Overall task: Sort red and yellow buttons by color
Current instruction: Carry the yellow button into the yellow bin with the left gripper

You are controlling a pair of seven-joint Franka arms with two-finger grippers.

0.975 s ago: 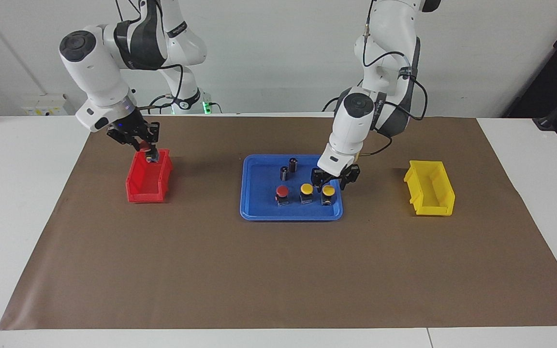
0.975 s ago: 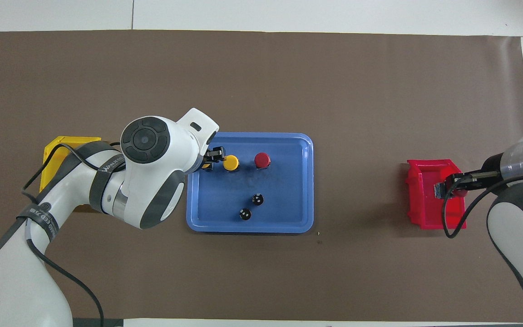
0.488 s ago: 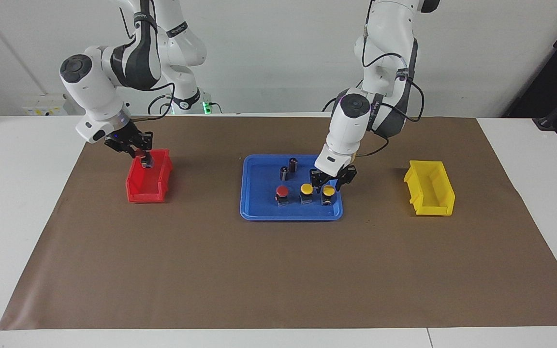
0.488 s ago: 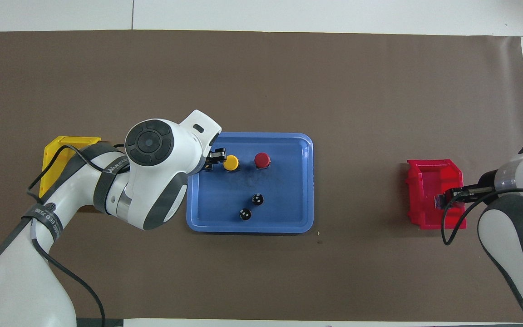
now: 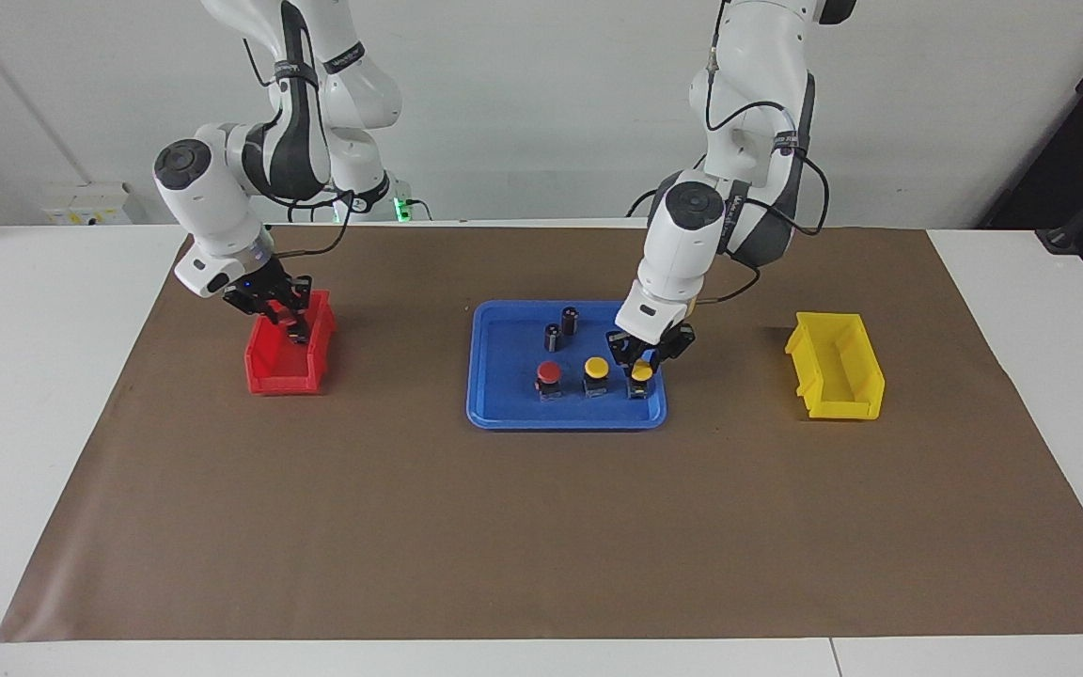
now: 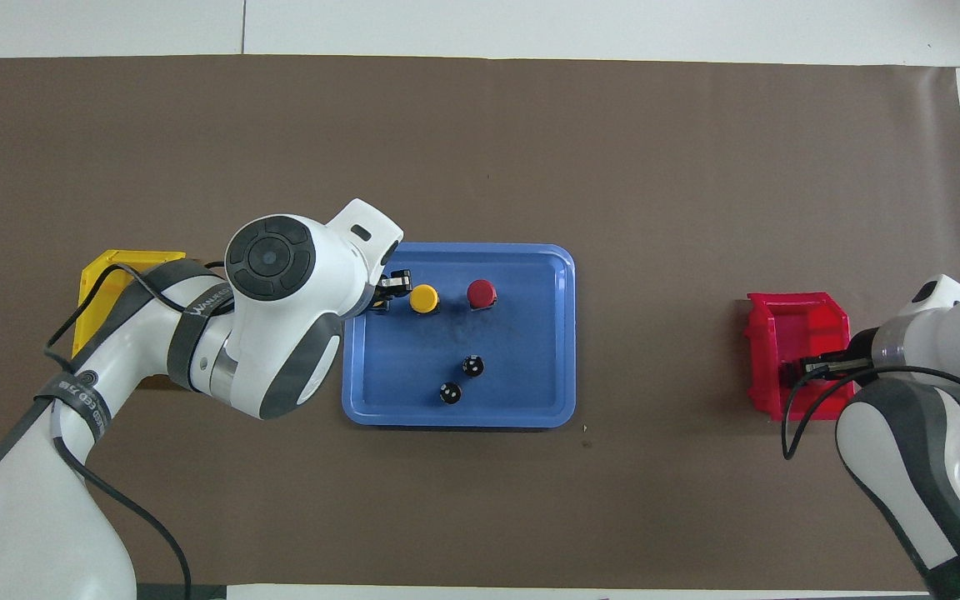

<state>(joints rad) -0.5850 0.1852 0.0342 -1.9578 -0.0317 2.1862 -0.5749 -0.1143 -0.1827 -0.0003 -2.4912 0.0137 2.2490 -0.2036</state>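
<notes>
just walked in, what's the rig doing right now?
Sorting buttons by colour. The left claw is down in the blue tray, shut on the yellow button at the left arm's end of the row. A second yellow button, a red button and two dark cylinders sit in the tray untouched. The right claw is down in the red bin, shut on a red button. The yellow bin looks empty.

A shallow blue plastic tray [image 5: 504, 414] sits mid-table. On it, two dark capless cylinders [image 5: 560, 325] stand nearer the robots, apart from the row of round-capped buttons [image 5: 595, 375]. The tray's corner toward the right arm's end, nearer the robots, lies bare. Brown mat [image 5: 541, 536] around the tray lies open.
</notes>
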